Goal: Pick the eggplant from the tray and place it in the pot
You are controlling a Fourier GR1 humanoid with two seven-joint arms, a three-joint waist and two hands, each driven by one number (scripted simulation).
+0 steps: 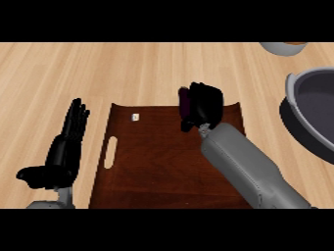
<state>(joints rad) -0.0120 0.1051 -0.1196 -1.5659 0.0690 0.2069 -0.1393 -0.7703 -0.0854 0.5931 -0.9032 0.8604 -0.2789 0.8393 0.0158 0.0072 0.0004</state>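
Observation:
A dark brown wooden tray (pixel 148 166) lies on the counter in the middle of the head view. At its far right corner my right hand (pixel 204 104) is curled round a dark purple eggplant (pixel 185 102), of which only a sliver shows at the hand's left side. I cannot tell whether the eggplant is touching the tray. The grey pot (pixel 321 115) stands at the right edge, apart from the hand, with its dark inside showing. My left hand (pixel 66 142) rests open just left of the tray, fingers straight and pointing away.
A small white tag (pixel 134 117) lies on the tray near its far left corner. The tray has a slot handle (pixel 111 152) along its left side. A grey bowl's rim (pixel 285 47) shows at the far right top.

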